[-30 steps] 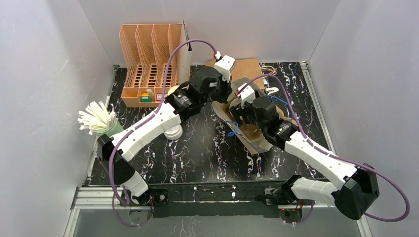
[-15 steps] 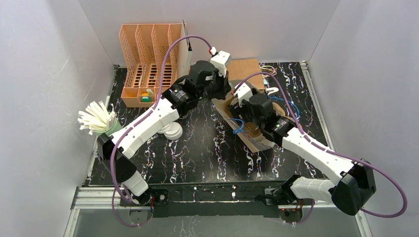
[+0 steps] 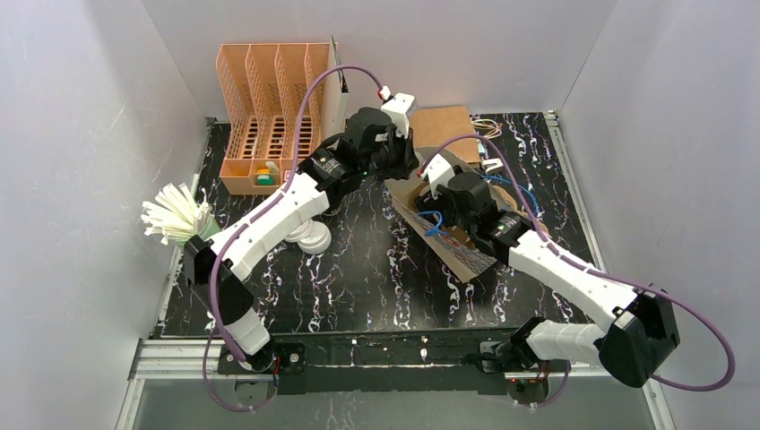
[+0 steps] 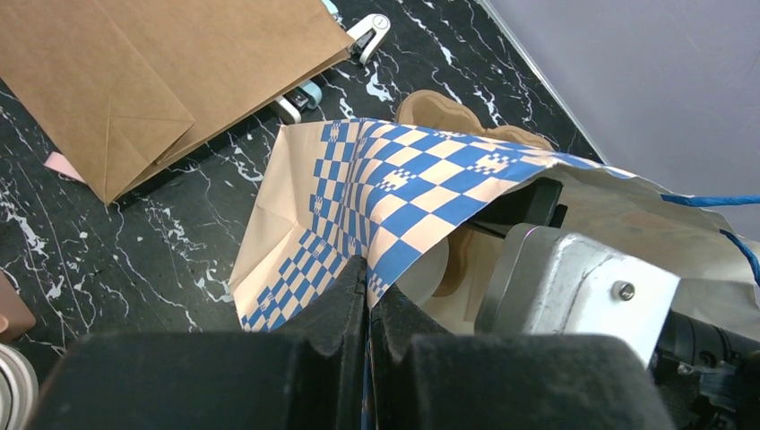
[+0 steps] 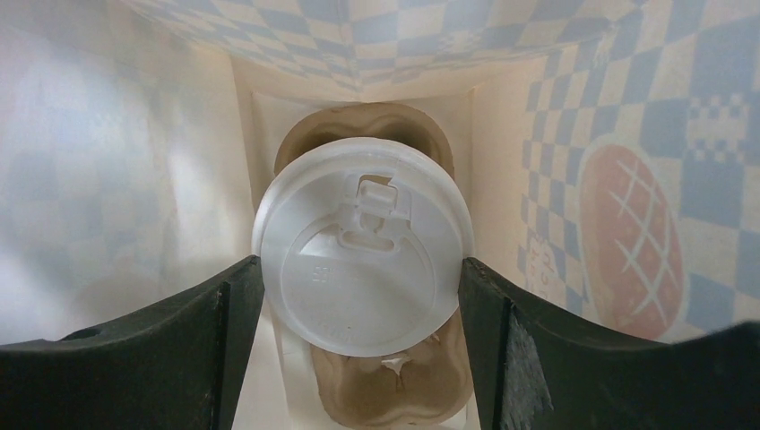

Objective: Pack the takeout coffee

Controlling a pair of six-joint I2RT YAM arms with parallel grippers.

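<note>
Toward one o'clock, inside the checkered bag [image 4: 403, 179], lidded cup [image 5: 363, 296] on pulp tray [image 5: 385, 399]: light, crushable. My right gripper [image 5: 358, 269] seems clamped across its stiffer lid; left gripper [image 4: 367, 296] pinches the bag's edge.

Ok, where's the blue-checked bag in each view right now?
Top external: the checked bag lies right of centre, under the right arm.
Left wrist: the bag fills the middle, mouth toward the camera.
Right wrist: seen from inside, bag walls all around.
Shared landmark: the lidded cup, central in the right wrist view, its white rim showing in the bag's mouth in the left wrist view.
</note>
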